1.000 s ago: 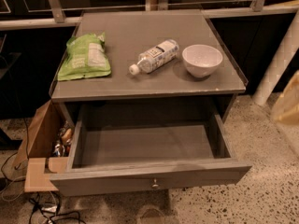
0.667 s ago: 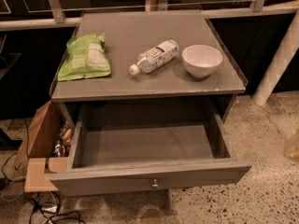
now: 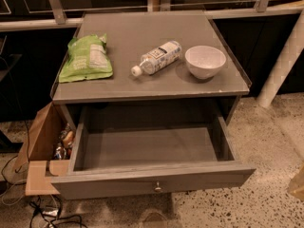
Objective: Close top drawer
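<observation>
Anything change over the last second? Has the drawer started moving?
A pale shape at the right edge, possibly the arm, has slid down the frame. The pincer is out of view. The top drawer stays pulled out; bag, bottle and bowl have not moved.

A green bag (image 3: pixel 87 58) lies at the left of the grey tabletop (image 3: pixel 142 27), a plastic bottle (image 3: pixel 156 58) on its side in the middle with its white cap toward the front, a white bowl (image 3: pixel 205 61) upright just right of it. A cardboard box (image 3: pixel 40 139) stands on the speckled floor (image 3: pixel 268 151) at left, cables (image 3: pixel 45 216) near it
</observation>
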Controlling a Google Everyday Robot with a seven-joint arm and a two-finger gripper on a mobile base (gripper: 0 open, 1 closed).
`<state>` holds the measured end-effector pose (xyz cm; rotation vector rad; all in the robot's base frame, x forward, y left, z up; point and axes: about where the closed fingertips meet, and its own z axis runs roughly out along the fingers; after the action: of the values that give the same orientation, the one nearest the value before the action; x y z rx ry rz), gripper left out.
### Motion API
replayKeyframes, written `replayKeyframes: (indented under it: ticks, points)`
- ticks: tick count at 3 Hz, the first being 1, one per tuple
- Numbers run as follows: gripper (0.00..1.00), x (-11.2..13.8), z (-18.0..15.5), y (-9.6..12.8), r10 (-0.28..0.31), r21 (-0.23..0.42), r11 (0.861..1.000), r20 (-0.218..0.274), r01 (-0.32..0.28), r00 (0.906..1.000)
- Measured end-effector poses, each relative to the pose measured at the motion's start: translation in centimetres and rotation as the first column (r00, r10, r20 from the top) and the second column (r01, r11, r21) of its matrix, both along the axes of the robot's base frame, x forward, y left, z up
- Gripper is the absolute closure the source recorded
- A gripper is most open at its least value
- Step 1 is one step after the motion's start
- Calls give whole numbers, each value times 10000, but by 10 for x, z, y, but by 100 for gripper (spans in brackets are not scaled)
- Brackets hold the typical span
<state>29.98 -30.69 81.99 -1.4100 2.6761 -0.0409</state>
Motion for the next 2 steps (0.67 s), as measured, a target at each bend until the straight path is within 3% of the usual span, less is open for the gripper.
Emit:
replayKeyframes:
  ticks: [1,2]
  points:
    - [100,0,0,0,5,3,10000,1,-5,10000]
    - [100,21,-17,31,1019,536,9932,220,-1029,9946]
